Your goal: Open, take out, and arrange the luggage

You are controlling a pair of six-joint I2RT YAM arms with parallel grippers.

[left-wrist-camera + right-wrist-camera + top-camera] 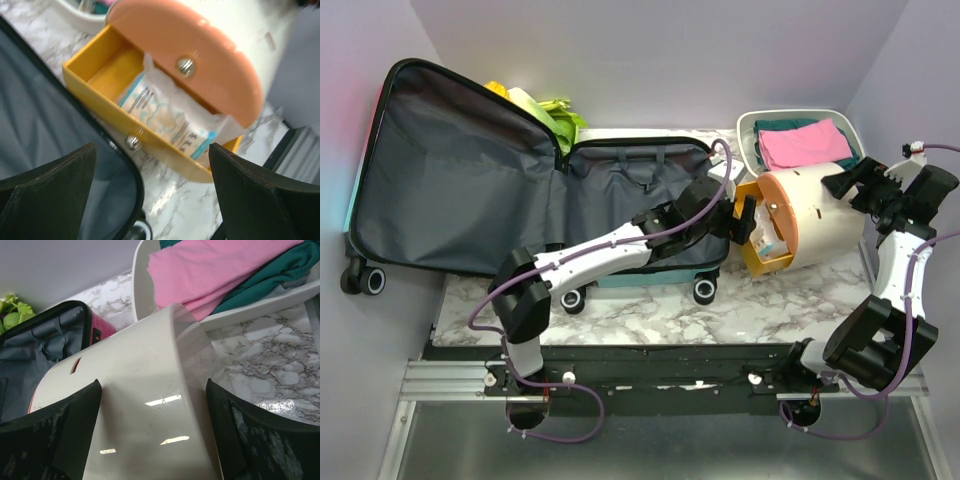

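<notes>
The luggage (pixel 450 170) lies open on the marble table, its dark grey lining up, the lid at the left and the base (pixel 640 190) in the middle. My left gripper (pixel 745 222) is open just past the suitcase's right rim. In the left wrist view (pixel 152 150) it hovers before a pulled-out yellow drawer (pixel 100 95) holding a white and blue packet (pixel 160 112). The drawer belongs to a white round cabinet (pixel 810 215) standing upright. My right gripper (pixel 855 185) is open, its fingers (pixel 65 430) on either side of the cabinet's back (pixel 145 390).
A white tray (pixel 750 125) with folded pink cloth (pixel 800 142) and teal cloth stands at the back right. Green and yellow items (pixel 545 110) lie behind the suitcase. The suitcase's black wheels (pixel 705 290) face the near edge. Walls close in on both sides.
</notes>
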